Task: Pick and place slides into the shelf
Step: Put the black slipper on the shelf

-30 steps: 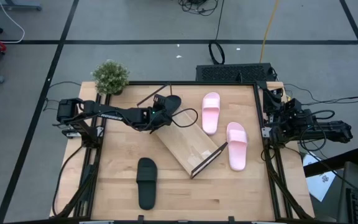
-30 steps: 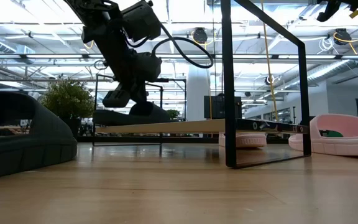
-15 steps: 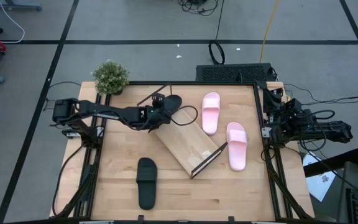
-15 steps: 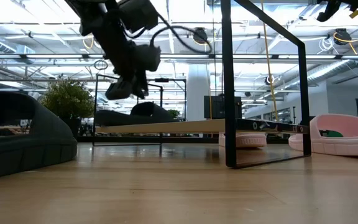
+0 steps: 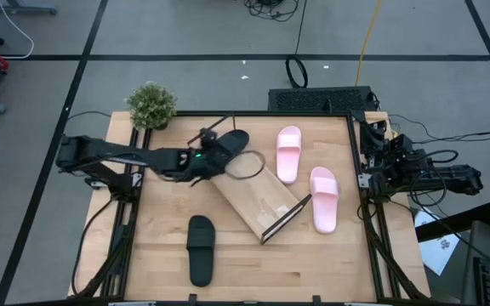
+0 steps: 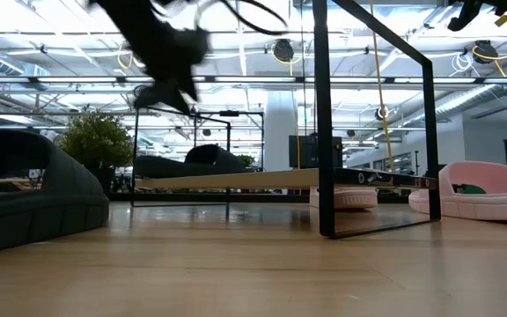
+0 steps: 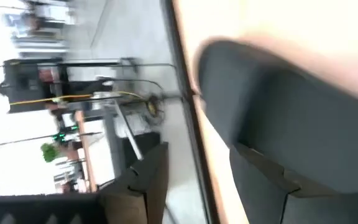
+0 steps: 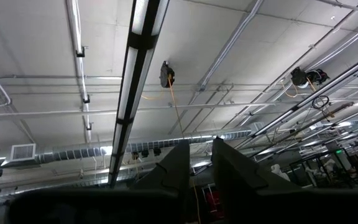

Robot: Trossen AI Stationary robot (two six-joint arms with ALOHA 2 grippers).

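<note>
1. The wooden table [image 5: 164, 255] fills the middle of the high view and carries everything below; the shelf serves as the landmark for places.
2. The shelf [image 5: 249, 195] is a light-wood board lying at a slant near the table's centre, with a thin black wire frame at each end. In the low view the board [image 6: 262, 179] shows edge-on, raised a little above the tabletop.
3. The left arm [image 5: 117, 155] reaches in from the table's left edge toward the far end of the shelf.
4. The right arm [image 5: 419, 174] waits folded beyond the table's right edge, well apart from the shelf; its wrist view looks at the ceiling, and its gripper [image 8: 199, 163] has the fingers nearly together, clamping nothing.
5. One black slide [image 5: 201, 248] lies on the table on the near left side of the shelf, well apart from it.
6. One pink slide [image 5: 324, 198] lies on the table just beside the shelf's near wire frame, on its right.
7. The other pink slide [image 5: 288, 153] lies on the table to the far right of the shelf, near the board's long edge.
8. The second black slide [image 5: 230, 142] rests on the far end of the shelf.
9. The left gripper [image 5: 201, 161] hangs just beside that end of the shelf, above the board, fingers spread apart and empty.
10. A small potted plant [image 5: 151, 105] stands at the far left table corner, apart from the shelf.
</note>
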